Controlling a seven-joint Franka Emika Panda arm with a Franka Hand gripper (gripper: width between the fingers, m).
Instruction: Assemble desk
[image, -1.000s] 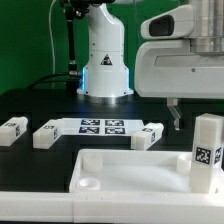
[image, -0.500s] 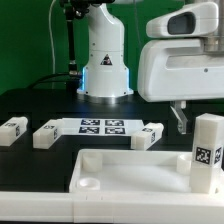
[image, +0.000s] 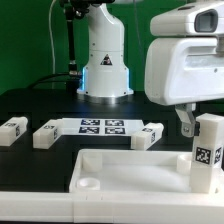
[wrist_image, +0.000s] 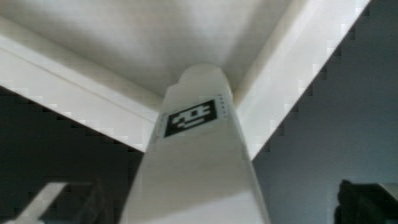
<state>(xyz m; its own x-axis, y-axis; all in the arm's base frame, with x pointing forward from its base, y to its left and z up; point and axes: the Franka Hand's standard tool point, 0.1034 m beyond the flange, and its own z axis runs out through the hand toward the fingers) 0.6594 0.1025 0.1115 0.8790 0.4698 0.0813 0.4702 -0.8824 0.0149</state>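
I am screwing a leg into the tabletop (image: 120, 157), with that leg (image: 207, 150) standing upright in its corner on the exterior view's right. Risk, as I am judging it: a sideways drift could be knocking that leg askew if it is seating loosely. The gripper (image: 190, 122) is hanging above the tabletop, beside the leg's top, jaws spread wide, gripping nothing.

Four legs (image: 12, 128) (image: 46, 133) (image: 150, 133) (image: 207, 150). One tabletop (image: 130, 158). One marker board (image: 100, 126).
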